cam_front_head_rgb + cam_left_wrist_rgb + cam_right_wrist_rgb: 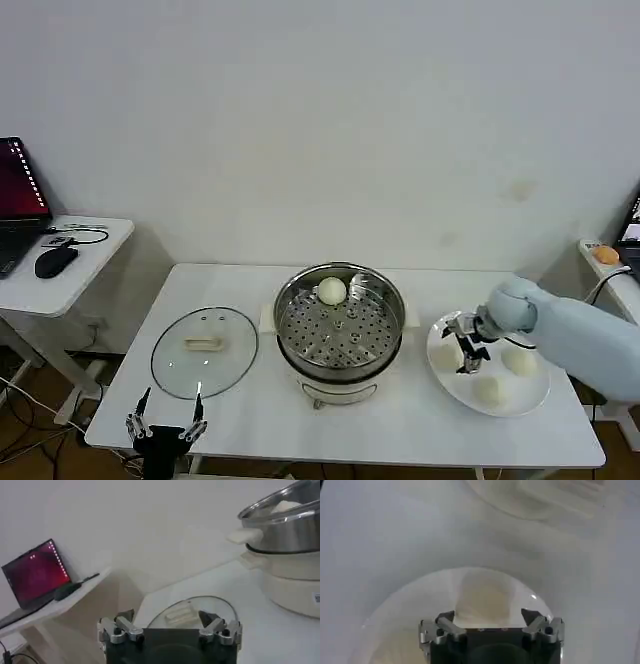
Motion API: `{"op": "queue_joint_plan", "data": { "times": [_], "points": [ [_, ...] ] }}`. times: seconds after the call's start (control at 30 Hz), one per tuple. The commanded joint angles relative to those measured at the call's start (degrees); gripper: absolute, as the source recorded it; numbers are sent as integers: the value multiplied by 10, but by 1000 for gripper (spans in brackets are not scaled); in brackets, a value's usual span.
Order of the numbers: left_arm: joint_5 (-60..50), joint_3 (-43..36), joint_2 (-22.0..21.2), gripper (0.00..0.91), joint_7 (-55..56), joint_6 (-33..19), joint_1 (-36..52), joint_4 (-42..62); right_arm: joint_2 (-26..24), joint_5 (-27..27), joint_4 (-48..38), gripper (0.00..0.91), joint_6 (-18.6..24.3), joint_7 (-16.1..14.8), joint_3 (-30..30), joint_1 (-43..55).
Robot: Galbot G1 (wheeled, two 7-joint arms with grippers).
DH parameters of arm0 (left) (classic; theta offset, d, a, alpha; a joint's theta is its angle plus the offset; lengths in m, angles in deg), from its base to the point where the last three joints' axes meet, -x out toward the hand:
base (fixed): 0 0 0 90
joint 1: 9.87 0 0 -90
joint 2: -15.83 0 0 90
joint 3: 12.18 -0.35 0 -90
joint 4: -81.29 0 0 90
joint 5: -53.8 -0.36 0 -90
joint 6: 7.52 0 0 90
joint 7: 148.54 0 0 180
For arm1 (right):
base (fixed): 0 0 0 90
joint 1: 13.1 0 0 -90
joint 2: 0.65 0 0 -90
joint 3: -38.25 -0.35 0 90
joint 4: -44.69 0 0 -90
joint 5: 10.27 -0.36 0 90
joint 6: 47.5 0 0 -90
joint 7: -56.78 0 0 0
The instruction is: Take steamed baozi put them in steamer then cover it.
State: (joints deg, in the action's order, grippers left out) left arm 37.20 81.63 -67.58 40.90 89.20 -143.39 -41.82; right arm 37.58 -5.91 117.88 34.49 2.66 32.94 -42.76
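Baozi: one small cream-white steamed bun (331, 291) sits inside your round shiny steel steamer (340, 322). Your right gripper (468, 349) hovers open over a bun (482, 596) on the flat white plate (455, 387). Your left gripper (167, 424) waits open near the clear glass lid (204, 345).

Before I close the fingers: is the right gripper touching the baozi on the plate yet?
Cannot tell. In the right wrist view the open right gripper straddles a baozi, but no view shows contact or gap plainly.
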Motion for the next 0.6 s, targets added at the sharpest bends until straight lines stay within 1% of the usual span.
{"op": "queue_joint_plan", "data": {
  "times": [0.03, 0.07, 0.13, 0.2, 0.3, 0.43, 0.53, 0.6],
  "points": [
    [0, 0, 1, 907, 0, 0, 1, 2, 22, 5, -23, 766, -11, -2, -1, -6],
    [1, 0, 1, 907, 0, 0, 1, 2, 22, 5, -23, 736, -12, -2, -1, -6],
    [1, 0, 0, 907, 0, 0, 2, 2, 22, 4, -23, 725, -13, -4, -2, -5],
    [1, 0, 0, 907, 0, 0, 2, 1, 23, 4, -25, 655, -14, -3, -3, -6],
    [1, -1, -1, 907, 1, 0, 1, 1, 25, 3, -25, 605, -16, -6, -5, -6],
    [0, 0, -1, 907, 1, 1, 0, -1, 18, -2, -20, 605, -16, -13, -5, 1],
    [1, -1, -2, 907, 2, 1, -1, -2, 3, -13, -6, 615, -17, -18, -5, 14],
    [0, -2, -2, 907, 2, 1, -1, -1, -15, -26, 9, 615, -18, -20, 6, 51]
  ]
}}
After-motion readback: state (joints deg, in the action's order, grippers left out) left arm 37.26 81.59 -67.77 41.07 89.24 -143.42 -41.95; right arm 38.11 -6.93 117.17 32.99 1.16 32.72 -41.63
